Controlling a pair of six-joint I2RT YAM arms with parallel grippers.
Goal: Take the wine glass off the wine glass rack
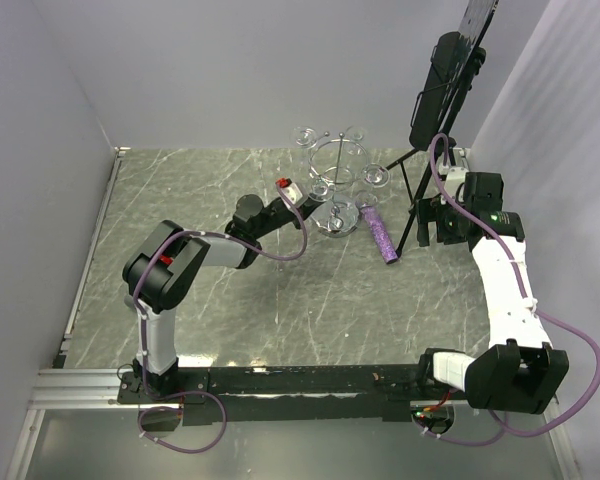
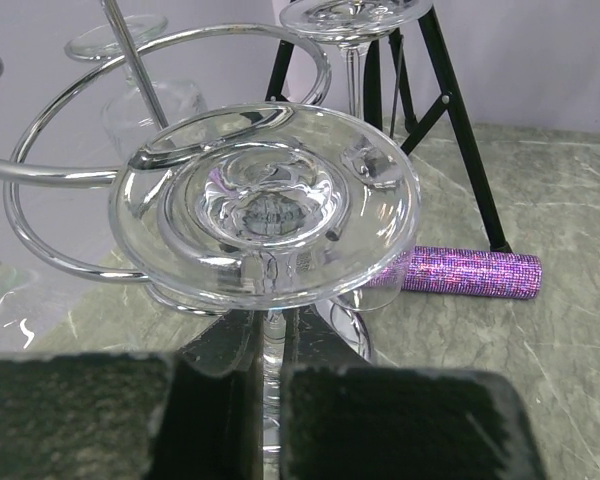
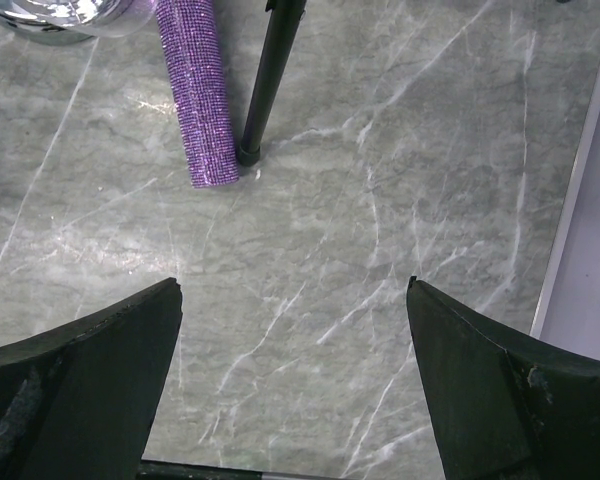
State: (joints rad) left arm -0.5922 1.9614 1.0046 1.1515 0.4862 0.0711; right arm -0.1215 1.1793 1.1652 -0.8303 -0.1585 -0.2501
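The left arm reaches from the near left across the marble-patterned table [image 1: 230, 320] to the wine glass rack [image 1: 338, 185], which stands just behind the table's middle. The left gripper [image 2: 272, 400] is clamped on the thin stem of a wine glass [image 2: 265, 205]. The glass hangs upside down at the rack's near-left side, its round foot facing the wrist camera and sitting over a chrome wire loop. The fingers [image 2: 390, 420] press the stem from both sides just below the foot. More upturned glasses [image 1: 377, 177] hang on the other loops.

Right of the rack's shiny disc base lies a purple glitter cylinder [image 1: 379, 233], flat on the table. One end of it is just beside a foot of the black tripod stand [image 1: 420, 200], whose perforated panel rises toward the back right corner.

Farther right, the right gripper [image 3: 291, 300] hovers over bare table beside the tripod. Its jaws are spread wide, with nothing between them.
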